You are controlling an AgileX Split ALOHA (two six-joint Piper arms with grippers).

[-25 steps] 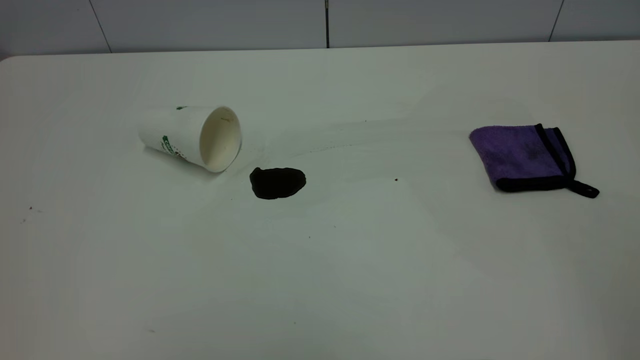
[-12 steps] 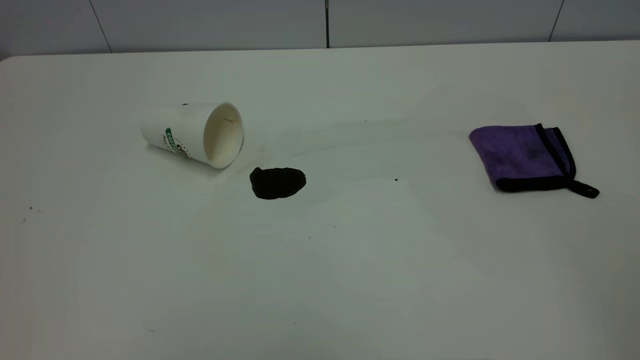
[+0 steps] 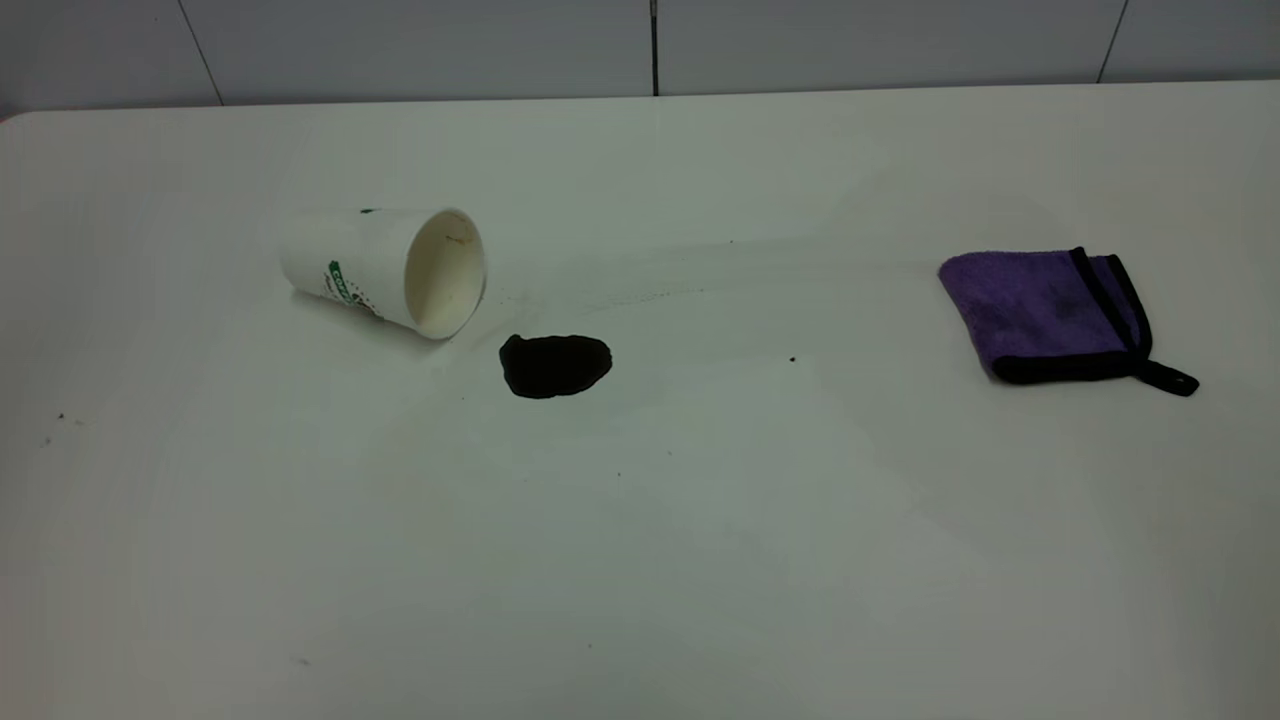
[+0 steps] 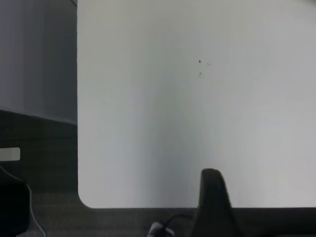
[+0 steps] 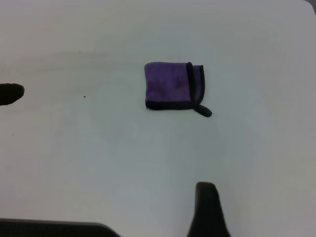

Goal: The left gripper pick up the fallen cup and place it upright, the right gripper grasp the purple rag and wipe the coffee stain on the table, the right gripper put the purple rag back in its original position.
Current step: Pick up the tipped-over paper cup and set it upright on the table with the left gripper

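Nothing has been picked up yet, and the risks are plain. The cup [image 3: 385, 268] lies on its side on the white surface [image 3: 700, 520], its open mouth turned toward the coffee stain [image 3: 555, 365], which sits just beside the rim at about four o'clock from it. A round paper cup on a smooth top looks ready to roll: if the left hand comes down off-centre or nudges the wall before it has a hold, the cup could trundle away, or swing its rim into the puddle and drag coffee further out. Squeezing too hard would likely crush the thin wall; too lightly, and it could slip while being tipped upright.

Over at three o'clock from the stain, well apart from it, the purple rag [image 3: 1050, 315] lies folded flat with its black-trimmed edge and loop on the far right. A pinch on one layer alone could let it unfold and trail. Wiping with too little of the cloth down might smear the puddle rather than lift it.

Now the hands. In the exterior view neither one is over the work area. The left hand [image 4: 213, 202] shows only a single dark finger in its wrist view, above a bare corner of the surface, touching nothing; how far open it is cannot be told. The right hand [image 5: 207, 210] likewise shows one finger, hanging well back from the rag, empty, its opening impossible to judge.
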